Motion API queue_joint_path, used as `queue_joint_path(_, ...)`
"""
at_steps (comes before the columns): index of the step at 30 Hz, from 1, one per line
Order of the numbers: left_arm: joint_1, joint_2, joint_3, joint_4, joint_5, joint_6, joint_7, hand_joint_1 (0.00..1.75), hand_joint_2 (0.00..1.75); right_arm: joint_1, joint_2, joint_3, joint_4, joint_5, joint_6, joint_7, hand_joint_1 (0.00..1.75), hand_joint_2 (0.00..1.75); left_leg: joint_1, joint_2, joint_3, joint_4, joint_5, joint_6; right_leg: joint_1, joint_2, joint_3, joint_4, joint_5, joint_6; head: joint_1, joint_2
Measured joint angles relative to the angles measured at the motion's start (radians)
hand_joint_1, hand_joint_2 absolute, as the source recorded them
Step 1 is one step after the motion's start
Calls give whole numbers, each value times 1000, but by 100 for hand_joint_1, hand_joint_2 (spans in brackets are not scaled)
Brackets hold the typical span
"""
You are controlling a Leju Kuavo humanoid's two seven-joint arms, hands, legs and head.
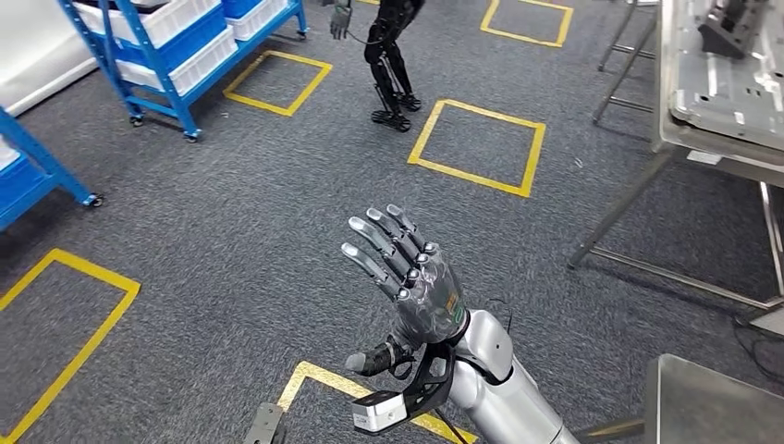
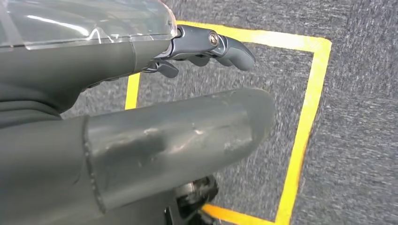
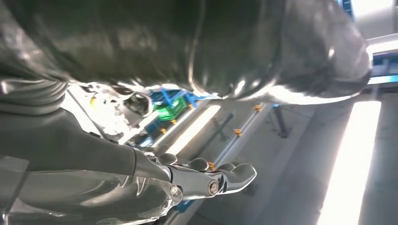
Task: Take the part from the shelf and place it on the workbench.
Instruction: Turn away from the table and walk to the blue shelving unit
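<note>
Reaching out over the grey carpet, the raised silver right hand (image 1: 411,282) has its fingers spread wide and holds nothing. The blue metal shelf with white bins (image 1: 176,51) stands well apart, ahead and to the robot's left; the part itself cannot be made out. The steel workbench (image 1: 716,129) lies ahead to the right. The left hand (image 2: 141,140) over the yellow floor tape (image 2: 300,140) looks empty, fingers loosely curled.

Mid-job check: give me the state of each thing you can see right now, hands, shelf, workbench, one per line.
right hand: raised over the floor, fingers spread, holding nothing.
left hand: hanging above the carpet, fingers slightly curled, holding nothing.
blue shelf: on wheels, white bins loaded on its tiers.
workbench: grey metal parts lying on top.
second robot: standing on the carpet near a yellow floor square.
</note>
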Motion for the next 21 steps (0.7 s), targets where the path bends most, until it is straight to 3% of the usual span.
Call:
queue_joint_path(2, 2, 7, -7, 0, -4, -54, -37, 0, 0, 3, 4, -19, -4, 20, 0, -21, 0, 0, 1, -24, -4, 7, -2, -6, -3, 49, 57, -133, 61, -6, 0, 0)
queue_joint_path(4, 9, 29, -18, 0, -13, -121, -80, 0, 0, 8, 4, -47, -13, 29, 0, -42, 0, 0, 5, -44, -11, 10, -1, -19, -2, 84, 81, -190, 73, -9, 0, 0)
queue_joint_path(6, 20, 51, -29, 0, -27, -153, -90, 0, 0, 9, 2, -66, -22, 42, 0, -50, 0, 0, 9, -58, -15, 7, 2, -33, 0, 69, 85, -198, 76, -14, 0, 0)
queue_joint_path(8, 24, 66, -41, 0, -37, -158, -78, 0, 0, 3, 1, -71, -27, 69, 0, -52, 0, 0, 6, -20, -29, 33, -16, -42, -3, 42, 94, -210, 82, -27, 0, 0)
queue_joint_path(10, 20, 74, -50, 0, -41, -161, -67, 0, 0, -1, 0, -75, -25, 95, 0, -52, 0, 0, 3, 36, -75, 130, -69, -47, -2, 9, 99, -217, 83, -37, -1, 0)
queue_joint_path(12, 19, 79, -57, 0, -42, -163, -58, 0, 0, -2, -2, -79, -19, 111, 0, -52, 0, 0, 7, 56, -133, 250, -119, -54, 2, -25, 100, -217, 80, -41, -1, 0)
queue_joint_path(13, 21, 80, -60, 0, -40, -163, -53, 0, 0, -3, -2, -80, -15, 119, 0, -52, 0, 0, 8, 60, -145, 275, -121, -57, 3, -41, 100, -216, 78, -40, -1, 0)
queue_joint_path(14, 24, 82, -63, 0, -37, -162, -48, 0, 0, -5, -3, -81, -11, 126, 0, -52, 0, 0, 9, 63, -137, 263, -106, -59, 3, -54, 101, -216, 76, -39, -1, 0)
queue_joint_path(15, 26, 82, -65, 0, -34, -160, -44, 0, 0, -9, -4, -82, -6, 134, 0, -52, 0, 0, 10, 71, -109, 213, -75, -58, 3, -67, 103, -215, 73, -37, -1, 0)
queue_joint_path(17, 24, 83, -68, 0, -31, -157, -40, 0, 0, -17, -5, -84, 4, 147, 0, -52, 0, 0, 5, 110, -37, 75, -24, -52, 6, -88, 106, -211, 66, -30, -1, 0)
queue_joint_path(19, 20, 83, -71, 0, -29, -156, -35, 0, 0, -24, -6, -87, 12, 155, 0, -52, 0, 0, -4, 132, -3, 9, -11, -40, 11, -105, 108, -208, 61, -20, -1, 0)
queue_joint_path(21, 20, 83, -71, 0, -26, -154, -29, 0, 0, -28, -6, -91, 19, 159, 0, -52, 0, 0, -7, 113, -4, 6, -11, -28, 13, -121, 112, -209, 58, -11, 0, 0)
